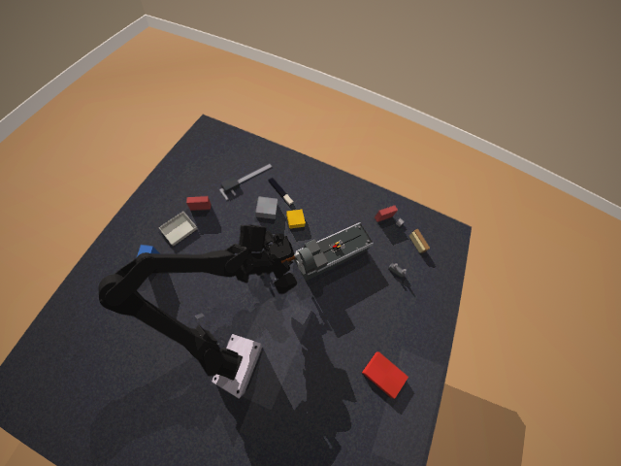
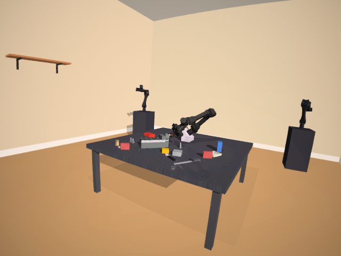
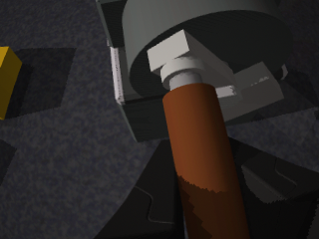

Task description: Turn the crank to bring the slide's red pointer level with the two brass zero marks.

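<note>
A dark table (image 1: 165, 185) (image 2: 198, 170) carries coloured blocks, a tray (image 1: 179, 228) (image 2: 216, 153) and a crank machine (image 1: 345, 249) (image 2: 154, 143).

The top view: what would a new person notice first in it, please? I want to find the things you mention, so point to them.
Probably the black arm (image 1: 178, 264), bent across the dark table (image 1: 320, 165), its claw (image 1: 289, 259) closed on the orange crank handle (image 1: 287, 259) at one end of the grey machine (image 1: 345, 255). Next, the bright red block (image 1: 385, 375), lying apart near the table's lower right.

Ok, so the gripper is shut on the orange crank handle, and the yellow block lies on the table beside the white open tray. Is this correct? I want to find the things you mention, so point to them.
Not quite: the top view shows the yellow block (image 1: 296, 218) (image 2: 165, 151) (image 3: 7, 82) beside the grey block (image 1: 266, 206) (image 2: 177, 152), not the white open tray (image 1: 170, 237). The rest of your statement stands.
</note>
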`<state>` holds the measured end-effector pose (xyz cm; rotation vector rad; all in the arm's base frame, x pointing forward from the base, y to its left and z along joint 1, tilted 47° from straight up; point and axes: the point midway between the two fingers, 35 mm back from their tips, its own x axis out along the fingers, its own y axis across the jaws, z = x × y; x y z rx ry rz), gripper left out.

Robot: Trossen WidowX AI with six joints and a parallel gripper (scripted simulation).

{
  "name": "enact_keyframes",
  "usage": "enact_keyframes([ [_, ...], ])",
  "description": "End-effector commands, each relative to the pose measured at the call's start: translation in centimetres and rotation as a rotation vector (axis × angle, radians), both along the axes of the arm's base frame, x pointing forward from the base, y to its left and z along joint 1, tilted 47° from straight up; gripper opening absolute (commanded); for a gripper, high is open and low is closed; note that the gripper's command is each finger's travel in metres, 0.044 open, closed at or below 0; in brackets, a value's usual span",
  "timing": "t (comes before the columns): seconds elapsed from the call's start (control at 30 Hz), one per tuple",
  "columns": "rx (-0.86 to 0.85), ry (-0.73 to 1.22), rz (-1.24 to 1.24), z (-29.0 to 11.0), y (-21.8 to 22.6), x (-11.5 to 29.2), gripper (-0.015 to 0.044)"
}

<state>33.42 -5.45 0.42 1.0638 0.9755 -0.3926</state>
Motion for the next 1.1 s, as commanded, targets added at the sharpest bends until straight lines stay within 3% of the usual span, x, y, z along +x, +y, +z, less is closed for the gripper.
enact_keyframes([
  [0.0, 0.0, 0.0, 0.0, 0.0, 0.0, 0.0, 0.0026],
  [0.53, 0.0, 0.0, 0.0, 0.0, 0.0, 0.0, 0.044],
  [1.07, -0.003, 0.003, -0.001, 4.0, -4.4, -0.2, 0.044],
])
